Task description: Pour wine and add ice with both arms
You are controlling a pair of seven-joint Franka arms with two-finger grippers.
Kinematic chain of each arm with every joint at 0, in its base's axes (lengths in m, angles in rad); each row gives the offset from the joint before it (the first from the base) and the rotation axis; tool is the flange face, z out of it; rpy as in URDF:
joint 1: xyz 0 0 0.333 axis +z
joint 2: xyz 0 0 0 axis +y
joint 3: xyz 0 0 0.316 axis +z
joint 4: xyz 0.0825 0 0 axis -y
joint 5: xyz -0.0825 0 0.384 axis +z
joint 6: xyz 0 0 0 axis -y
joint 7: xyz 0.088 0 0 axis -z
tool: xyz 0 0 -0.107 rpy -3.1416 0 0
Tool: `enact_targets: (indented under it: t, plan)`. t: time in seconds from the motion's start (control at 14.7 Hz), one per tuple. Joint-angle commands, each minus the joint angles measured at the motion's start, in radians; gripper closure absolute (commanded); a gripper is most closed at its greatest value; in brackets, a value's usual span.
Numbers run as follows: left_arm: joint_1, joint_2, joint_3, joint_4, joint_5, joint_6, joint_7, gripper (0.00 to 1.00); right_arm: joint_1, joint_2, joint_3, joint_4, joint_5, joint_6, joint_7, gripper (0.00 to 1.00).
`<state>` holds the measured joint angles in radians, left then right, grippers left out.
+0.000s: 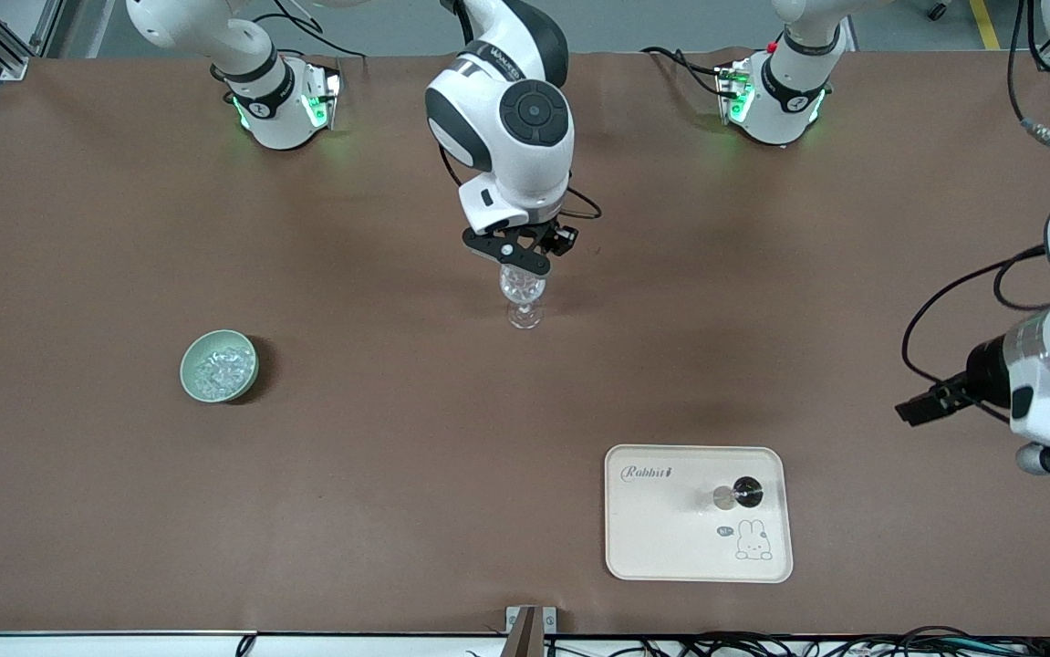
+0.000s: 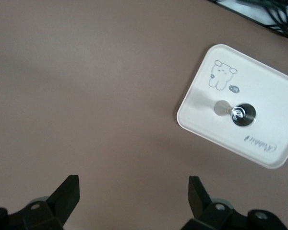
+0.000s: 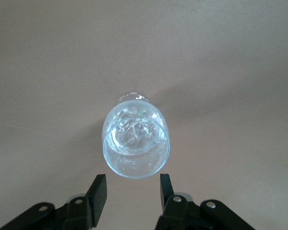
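A clear wine glass [image 1: 523, 294] stands upright at the table's middle with several ice chunks [image 3: 134, 132] inside its bowl. My right gripper [image 1: 525, 263] hangs just over the glass rim, open and empty; the right wrist view shows its fingertips [image 3: 100, 189] apart beside the glass [image 3: 136, 158]. A pale green bowl [image 1: 189, 376] toward the right arm's end holds more ice [image 1: 219, 370]. My left gripper [image 1: 912, 411] moves through the air at the left arm's end, open and empty [image 2: 133, 184]. No wine bottle is in view.
A cream tray [image 1: 670, 538] with a rabbit drawing lies nearer the front camera than the glass, also in the left wrist view [image 2: 273, 91]. A small black and silver round object [image 1: 740, 494] stands on it. Brown table covering lies all around.
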<state>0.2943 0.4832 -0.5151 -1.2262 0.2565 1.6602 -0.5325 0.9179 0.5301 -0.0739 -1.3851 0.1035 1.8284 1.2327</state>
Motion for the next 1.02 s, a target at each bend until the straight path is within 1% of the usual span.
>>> enact_targets:
  t: [0.0,0.07,0.14,0.2,0.27,0.41,0.48,0.54,0.61,0.75,0.95]
  plan:
    - [0.006,-0.095,-0.003,-0.038,0.018,-0.025,0.156,0.00,-0.017,-0.028,-0.012,0.012,-0.016,-0.014,-0.028,0.16]
    - [-0.009,-0.131,0.006,-0.045,0.010,-0.034,0.187,0.00,-0.034,-0.059,-0.012,0.012,-0.045,-0.020,-0.035,0.05]
    - [-0.041,-0.171,0.038,-0.074,0.003,-0.045,0.213,0.00,-0.056,-0.093,-0.012,0.012,-0.088,-0.046,-0.041,0.00]
    - [-0.088,-0.216,0.102,-0.107,-0.017,-0.046,0.236,0.00,-0.086,-0.126,-0.012,0.012,-0.125,-0.076,-0.073,0.00]
    - [-0.136,-0.259,0.169,-0.136,-0.066,-0.051,0.259,0.00,-0.118,-0.160,-0.012,0.012,-0.148,-0.104,-0.138,0.00]
    - [-0.205,-0.331,0.313,-0.170,-0.222,-0.062,0.298,0.00,-0.204,-0.237,-0.012,0.012,-0.148,-0.161,-0.258,0.00]
    - [-0.234,-0.359,0.369,-0.193,-0.280,-0.066,0.299,0.00,-0.246,-0.275,-0.012,0.011,-0.149,-0.194,-0.298,0.00]
    - [-0.242,-0.389,0.401,-0.229,-0.316,-0.069,0.304,0.00,-0.293,-0.307,-0.012,0.011,-0.150,-0.230,-0.355,0.00]
    - [-0.251,-0.428,0.412,-0.261,-0.335,-0.069,0.302,0.00,-0.341,-0.337,-0.012,0.011,-0.151,-0.248,-0.413,0.00]
    - [-0.270,-0.504,0.414,-0.321,-0.327,-0.069,0.298,0.00,-0.449,-0.387,-0.012,0.009,-0.156,-0.277,-0.531,0.00]
    - [-0.284,-0.601,0.414,-0.432,-0.318,-0.071,0.307,0.00,-0.620,-0.433,-0.001,0.008,-0.154,-0.317,-0.730,0.00]
